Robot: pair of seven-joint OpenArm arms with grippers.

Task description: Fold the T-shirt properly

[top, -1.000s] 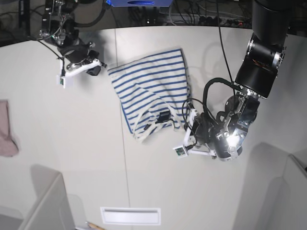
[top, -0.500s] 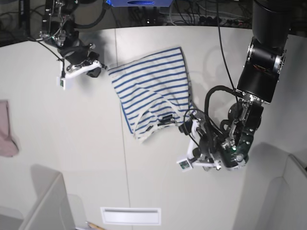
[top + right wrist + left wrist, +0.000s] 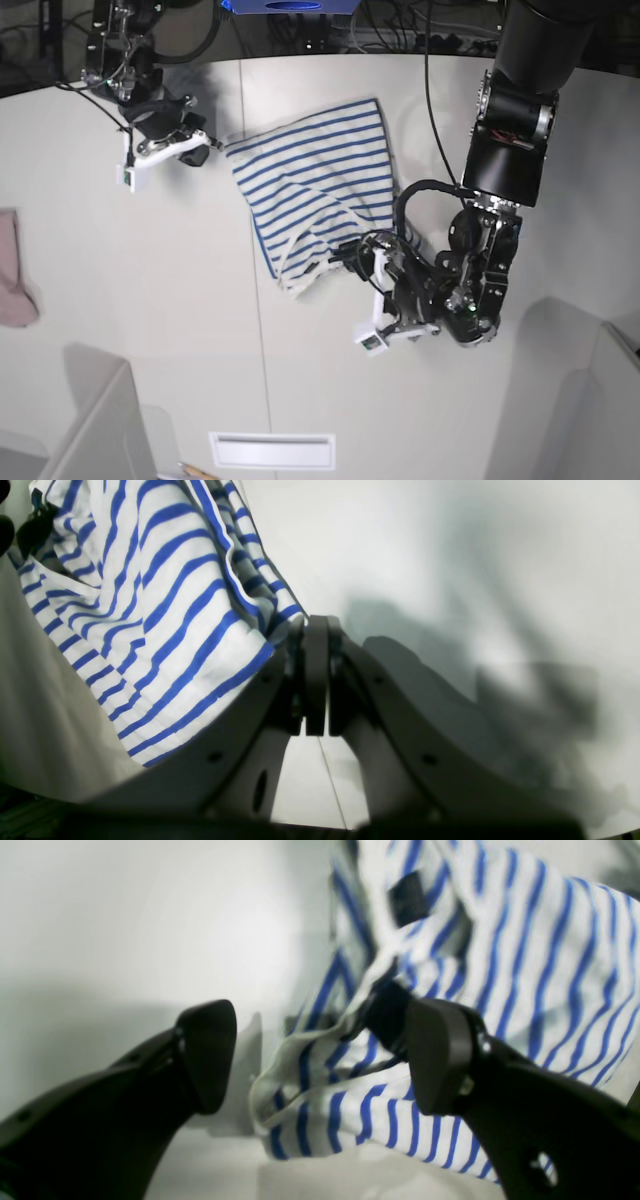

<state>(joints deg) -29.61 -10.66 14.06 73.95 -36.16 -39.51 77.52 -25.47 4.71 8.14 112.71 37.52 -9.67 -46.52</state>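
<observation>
Fabric of the white, blue-striped short-sleeved T-shirt (image 3: 318, 185), lying bunched on the pale table (image 3: 150, 300), looks light, limp and prone to slipping. My left gripper (image 3: 320, 1055) stands released at its collar end; my right gripper (image 3: 315, 672) is clenched on the shirt's corner. I judge hems and corners the best hold.

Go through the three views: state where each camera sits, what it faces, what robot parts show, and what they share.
Base: overhead, looking down on the white table; both arms show.
Left wrist: behind the open left tool, facing the white blue-striped fabric T-shirt.
Right wrist: behind the shut right tool, at the shirt's corner.
Shared: all three show the T-shirt.
</observation>
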